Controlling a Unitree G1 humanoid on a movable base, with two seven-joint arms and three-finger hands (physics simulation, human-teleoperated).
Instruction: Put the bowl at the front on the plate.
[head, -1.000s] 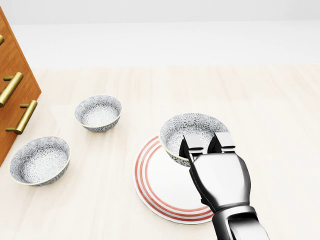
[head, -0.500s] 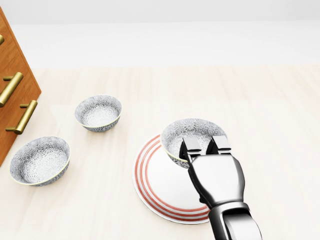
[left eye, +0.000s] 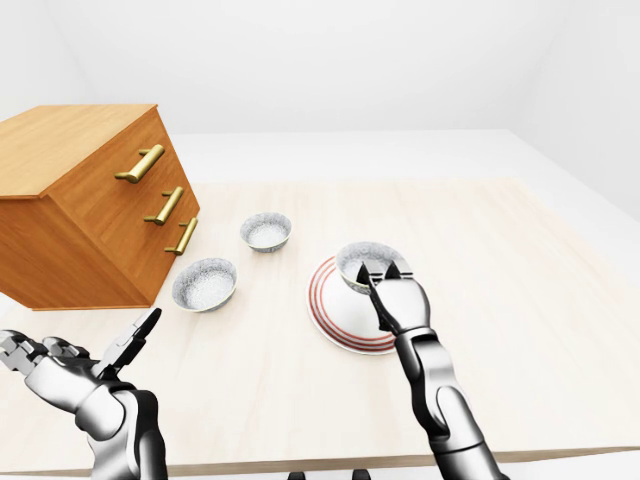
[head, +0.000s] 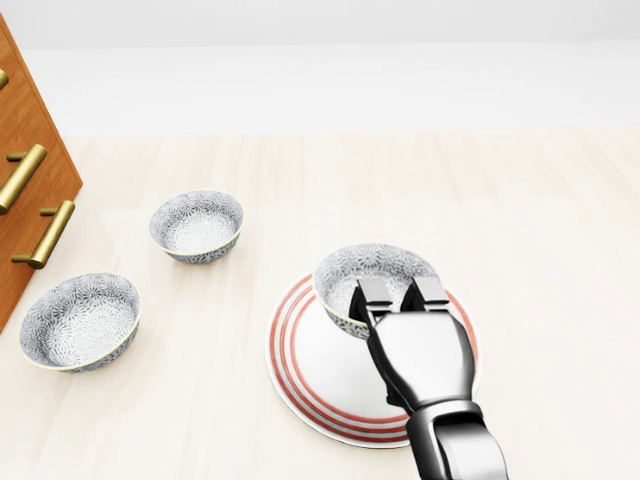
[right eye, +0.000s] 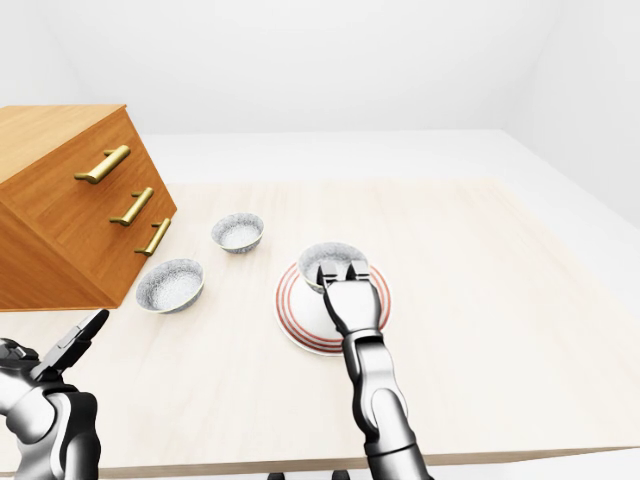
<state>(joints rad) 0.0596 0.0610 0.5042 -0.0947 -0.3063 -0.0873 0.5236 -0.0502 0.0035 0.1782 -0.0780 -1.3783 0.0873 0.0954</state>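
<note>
Three patterned bowls are present on the desk (head: 520, 200); the task bowl (head: 375, 280) is over the far part of the plate (head: 310, 370), with the right hand (head: 415, 345) gripping its near rim, fingers (head: 374, 292) closed over the edge. Whether the bowl's base is seated on the plate or held just above it cannot be determined from these views. Principal risk, in my judgement: the bowl sits toward the plate's far edge rather than its centre, so a release here could leave its foot on the raised rim, where it might tip or slide off onto the desk. A second risk is that a rim pinch on a smooth, hard, rounded wall gives little purchase; any twist of the wrist could rotate the bowl or skid the plate across the desk. Withdrawing the fingers carelessly could also drag the bowl by its lip. Materials: the bowls appear glazed ceramic, grey-white floral print, deep and round; the plate is white, shallow, with concentric red rings. The desk is pale, matte wood grain. The two other bowls (head: 197, 226) (head: 80, 320) lie well apart to the left, near a wooden drawer unit (left eye: 90, 200) with brass handles. The left hand (left eye: 70, 370) hangs low at near left, fingers spread, holding nothing.
</note>
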